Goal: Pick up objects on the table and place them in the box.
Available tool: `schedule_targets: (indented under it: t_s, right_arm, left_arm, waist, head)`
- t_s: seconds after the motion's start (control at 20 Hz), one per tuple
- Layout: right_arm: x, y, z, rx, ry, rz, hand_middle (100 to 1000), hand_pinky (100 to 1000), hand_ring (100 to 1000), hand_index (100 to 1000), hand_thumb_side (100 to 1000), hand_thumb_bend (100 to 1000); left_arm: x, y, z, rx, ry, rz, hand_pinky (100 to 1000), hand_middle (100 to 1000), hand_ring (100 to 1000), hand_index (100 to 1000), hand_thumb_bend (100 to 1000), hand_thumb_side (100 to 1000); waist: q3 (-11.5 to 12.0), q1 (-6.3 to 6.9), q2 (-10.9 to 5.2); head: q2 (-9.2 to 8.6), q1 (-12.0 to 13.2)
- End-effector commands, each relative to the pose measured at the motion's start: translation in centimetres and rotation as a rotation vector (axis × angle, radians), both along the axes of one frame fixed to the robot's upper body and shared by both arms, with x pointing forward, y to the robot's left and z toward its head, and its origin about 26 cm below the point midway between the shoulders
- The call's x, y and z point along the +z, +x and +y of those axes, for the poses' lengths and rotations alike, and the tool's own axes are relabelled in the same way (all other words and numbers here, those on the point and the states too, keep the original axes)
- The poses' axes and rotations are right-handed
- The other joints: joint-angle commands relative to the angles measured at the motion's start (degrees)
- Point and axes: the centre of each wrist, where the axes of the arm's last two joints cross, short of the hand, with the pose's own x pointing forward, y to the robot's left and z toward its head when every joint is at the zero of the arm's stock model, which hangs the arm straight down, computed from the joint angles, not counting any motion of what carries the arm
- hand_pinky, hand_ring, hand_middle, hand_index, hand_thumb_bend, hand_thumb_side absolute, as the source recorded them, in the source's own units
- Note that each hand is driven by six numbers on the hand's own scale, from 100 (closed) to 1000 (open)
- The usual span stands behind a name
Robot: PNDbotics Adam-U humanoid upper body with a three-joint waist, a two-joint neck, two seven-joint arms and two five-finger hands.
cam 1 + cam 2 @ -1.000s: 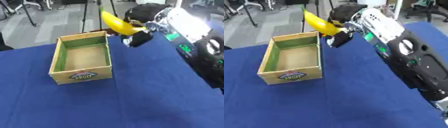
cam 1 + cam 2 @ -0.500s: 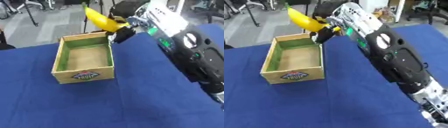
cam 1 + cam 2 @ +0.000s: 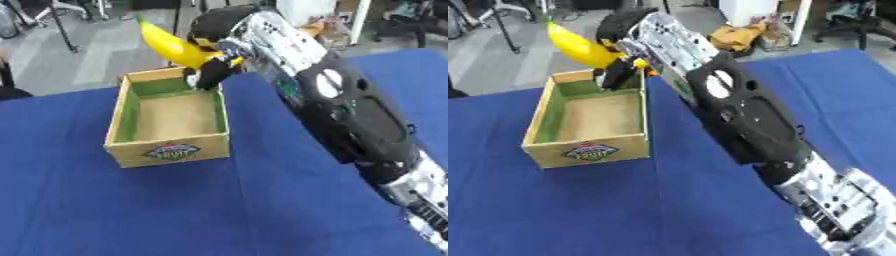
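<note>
A yellow banana [image 3: 172,44] hangs in the air above the far end of the open wooden box [image 3: 118,119], tilted with its stem up and to the left. My right hand [image 3: 210,62] is shut on the banana, its dark fingers curled round the lower end, reaching in over the box's far right corner. The box stands on the blue table [image 3: 219,200] with a green inner rim, a bare brown floor and a label on its near wall. The long right arm crosses the view from the lower right. My left hand shows in neither view.
Blue cloth covers the table around the box, left, front and right. Beyond the far table edge lie grey floor, chair legs and an orange object [image 3: 737,36].
My right hand has carried the banana leftward from past the box's right side to above its far end. The camera has shifted too.
</note>
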Motion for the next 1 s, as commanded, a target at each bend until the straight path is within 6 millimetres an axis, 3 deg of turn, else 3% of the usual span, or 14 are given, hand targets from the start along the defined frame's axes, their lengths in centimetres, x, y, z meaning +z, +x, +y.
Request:
schedule_targets:
  t_s: [0.05, 0.35, 1.0]
  right_arm:
    - [0.8, 0.4, 0.9, -0.001, 0.014, -0.031, 786, 645, 800, 736, 745, 100]
    - [-0.9, 2.0, 2.0, -0.043, 0.022, -0.007, 772, 647, 804, 734, 733, 100]
    - [-4.7, 4.8, 1.7, -0.122, 0.056, 0.044, 756, 648, 815, 736, 718, 100]
  left_arm:
    - [1.1, 0.0, 0.1, -0.014, 0.030, -0.030, 363, 834, 744, 878, 150, 978]
    - [1.1, 0.0, -0.1, -0.023, 0.027, -0.030, 361, 834, 745, 878, 147, 980]
    - [1.1, 0.1, -0.3, -0.033, 0.021, -0.029, 358, 835, 745, 877, 144, 981]
  waist:
    - [0.34, 0.00, -0.75]
    - [0.94, 0.02, -0.35]
    - [1.46, 0.31, 0.13]
  head:
    - [-0.76, -0.40]
    - [-1.14, -0.83]
    - [-1.70, -1.29]
